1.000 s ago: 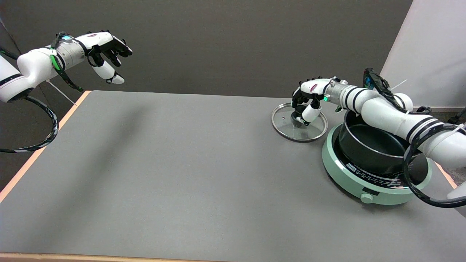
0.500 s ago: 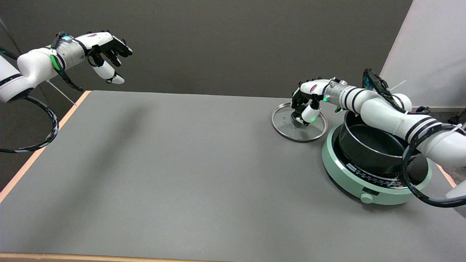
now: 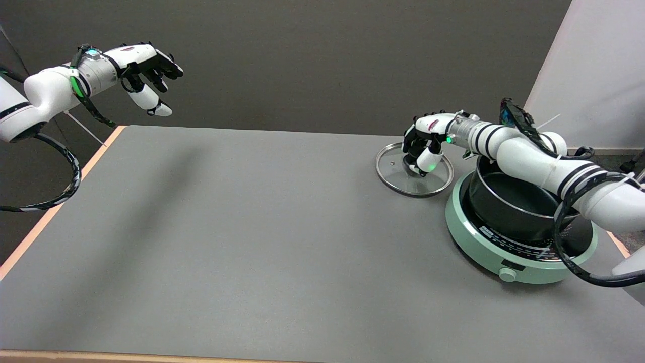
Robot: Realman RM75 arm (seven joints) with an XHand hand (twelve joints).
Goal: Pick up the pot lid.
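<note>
The glass pot lid (image 3: 398, 174), with a metal rim and a black knob, lies flat on the grey table at the far right, just left of the pot. My right hand (image 3: 425, 146) is over its middle. The fingers curl down on the far side of the knob and the thumb (image 3: 429, 160) closes in from the near side, so the hand grips the knob. The knob is mostly hidden by the hand. The rim rests on the table all round.
A black pot (image 3: 514, 201) sits on a mint-green induction cooker (image 3: 484, 247) right beside the lid, under my right forearm. The idle left hand (image 3: 146, 68) hangs in the air at the upper left. The table's orange edge (image 3: 55, 209) runs along the left.
My right hand has sunk slightly toward the lid and its thumb and fingers have drawn closer around the knob. The lid has not moved.
</note>
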